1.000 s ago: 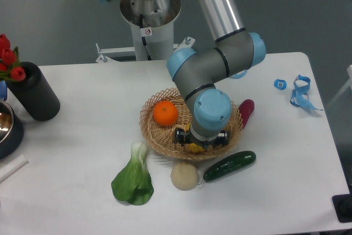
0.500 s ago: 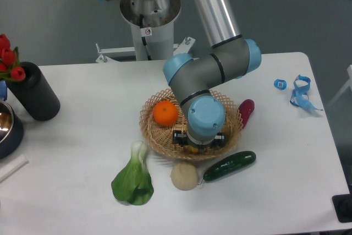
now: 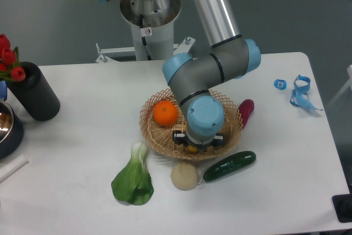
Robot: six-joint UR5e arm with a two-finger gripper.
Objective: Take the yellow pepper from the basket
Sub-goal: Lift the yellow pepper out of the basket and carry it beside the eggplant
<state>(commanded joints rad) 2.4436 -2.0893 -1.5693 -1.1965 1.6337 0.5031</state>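
Inside the basket (image 3: pixel 151 130), the gripper (image 3: pixel 193 145) covers the yellow pepper (image 3: pixel 192 148) (grip state hidden, cannot tell); next, probably confirm closure, then lift.

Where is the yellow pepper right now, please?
The yellow pepper sits in the basket, near its front rim, mostly hidden under the claw, right of the orange.
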